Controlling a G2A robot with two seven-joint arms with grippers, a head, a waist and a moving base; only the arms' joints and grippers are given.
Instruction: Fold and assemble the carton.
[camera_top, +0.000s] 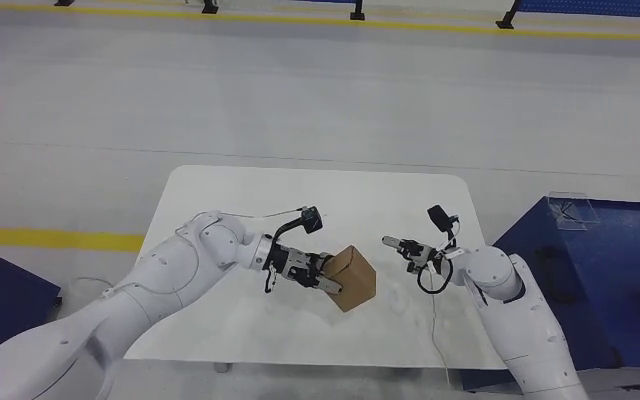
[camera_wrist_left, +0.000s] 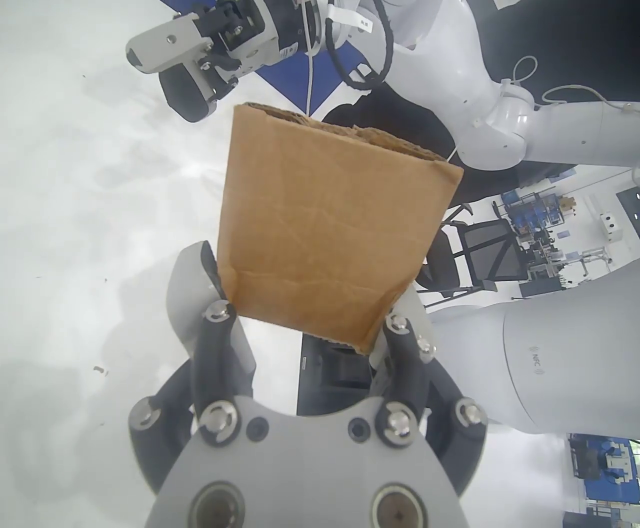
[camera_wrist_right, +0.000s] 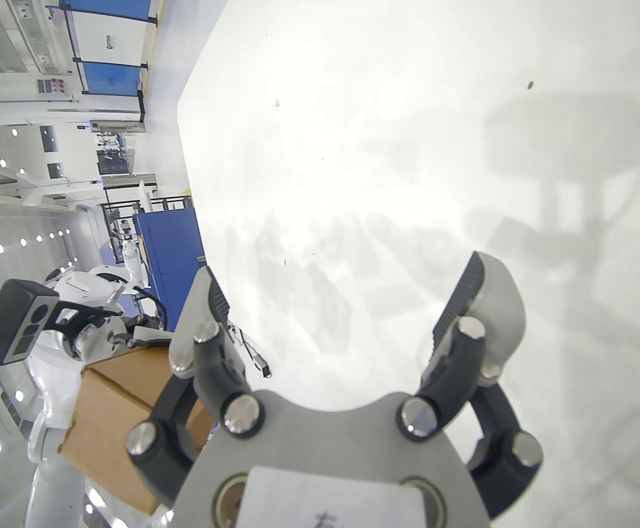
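Carton (camera_wrist_left: 330, 220) clamped by one end in my left gripper (camera_wrist_left: 310, 292); right gripper (camera_wrist_right: 345, 300) spread empty just beyond. I expect it pivots if pushed off-centre.

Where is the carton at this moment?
In the top view the carton is over the front middle of the table, held by the left gripper, with the open right gripper apart on its other side.

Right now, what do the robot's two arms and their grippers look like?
The left arm and right arm are glossy white rounded shells. The left gripper and right gripper each have a silver-grey plate, black linkages with silver screws, and two pale grey fingers with black ribbed pads. A black coiled cable loops at the right wrist.
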